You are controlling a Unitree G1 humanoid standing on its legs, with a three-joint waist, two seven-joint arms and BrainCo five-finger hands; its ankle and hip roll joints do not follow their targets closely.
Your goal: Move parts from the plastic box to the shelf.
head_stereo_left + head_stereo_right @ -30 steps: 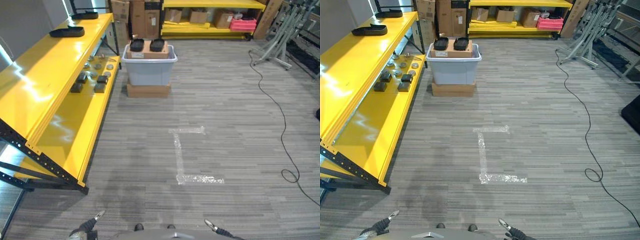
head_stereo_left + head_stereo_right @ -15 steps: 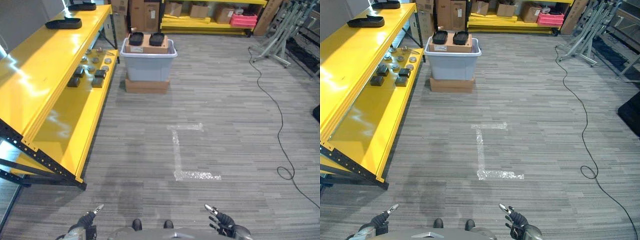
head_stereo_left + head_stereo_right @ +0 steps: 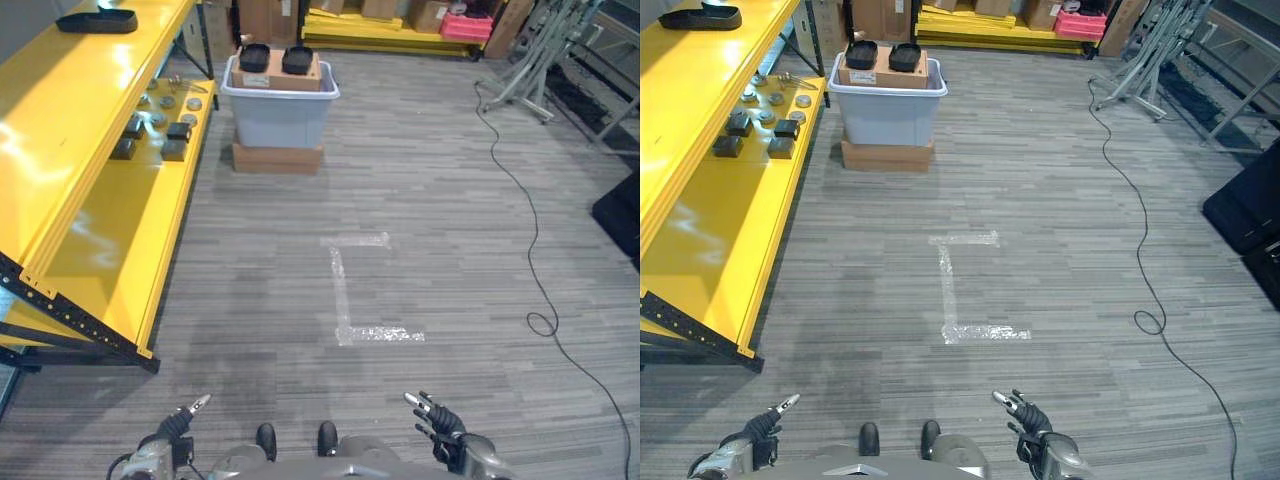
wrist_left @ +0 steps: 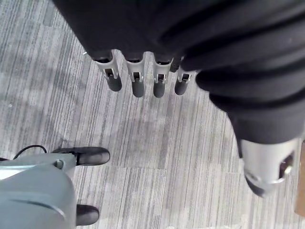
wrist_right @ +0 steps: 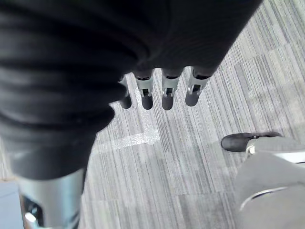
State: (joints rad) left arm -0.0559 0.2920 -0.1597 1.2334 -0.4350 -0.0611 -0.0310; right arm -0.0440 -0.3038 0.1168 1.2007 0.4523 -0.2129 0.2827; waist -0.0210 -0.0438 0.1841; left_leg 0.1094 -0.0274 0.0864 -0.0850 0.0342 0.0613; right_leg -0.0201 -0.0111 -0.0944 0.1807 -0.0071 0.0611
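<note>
Both hands, left [image 3: 172,437] and right [image 3: 446,435], hang low with fingers straight, empty. One plastic box [image 3: 278,103] by the shelf [image 3: 95,160] carries apparently two dark parts [image 3: 254,57]; floor tape [image 3: 345,297] lies between.

Left hand [image 3: 170,448], right hand [image 3: 452,445] low (fingers straight)

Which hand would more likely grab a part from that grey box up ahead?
Hard to call. The left hand and right hand both hang open and empty, far from the plastic box. The box stands ahead and left, beside the yellow shelf, so the left hand looks slightly favoured.
</note>
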